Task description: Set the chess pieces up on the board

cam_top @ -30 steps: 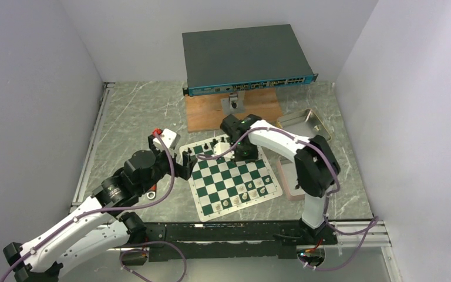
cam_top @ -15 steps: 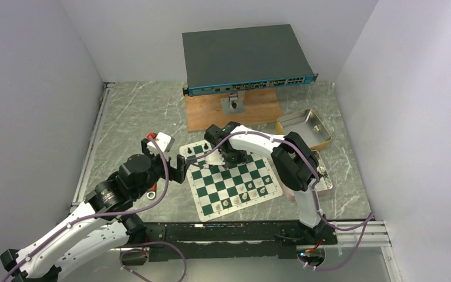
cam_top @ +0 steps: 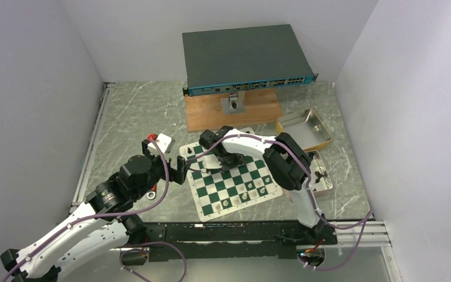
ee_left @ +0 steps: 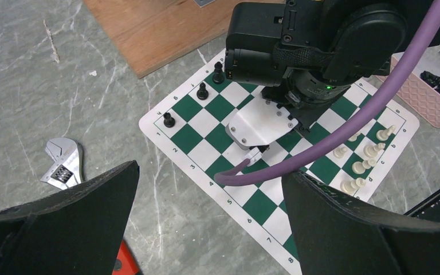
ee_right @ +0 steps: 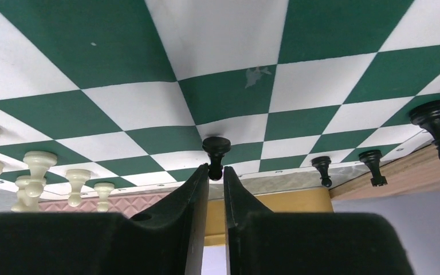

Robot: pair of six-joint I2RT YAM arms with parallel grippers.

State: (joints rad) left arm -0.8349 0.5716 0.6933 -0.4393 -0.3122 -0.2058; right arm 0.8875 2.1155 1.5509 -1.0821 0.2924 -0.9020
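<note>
The green and white board (cam_top: 211,189) lies between both arms. In the right wrist view, my right gripper (ee_right: 216,172) is opening around the head of a black pawn (ee_right: 216,150) whose base rests on a square near the board's edge. Three more black pieces (ee_left: 203,90) stand along the far-left rows. Several white pieces (ee_left: 366,154) line the near-right side. My left gripper (ee_left: 211,170) hangs open over the board's left border, holding nothing. From the top view the right arm (cam_top: 214,144) covers the pawn.
A pink tray (cam_top: 317,176) with loose black pieces (ee_left: 435,77) sits right of the board, a yellow tin (cam_top: 303,128) behind it. A wooden plank (cam_top: 211,114) and a network switch (cam_top: 246,59) stand at the back. A wrench (ee_left: 62,166) lies left of the board.
My right arm has swung left across the board's far rows and come down with the pawn. The left arm drew back slightly, then held still.
</note>
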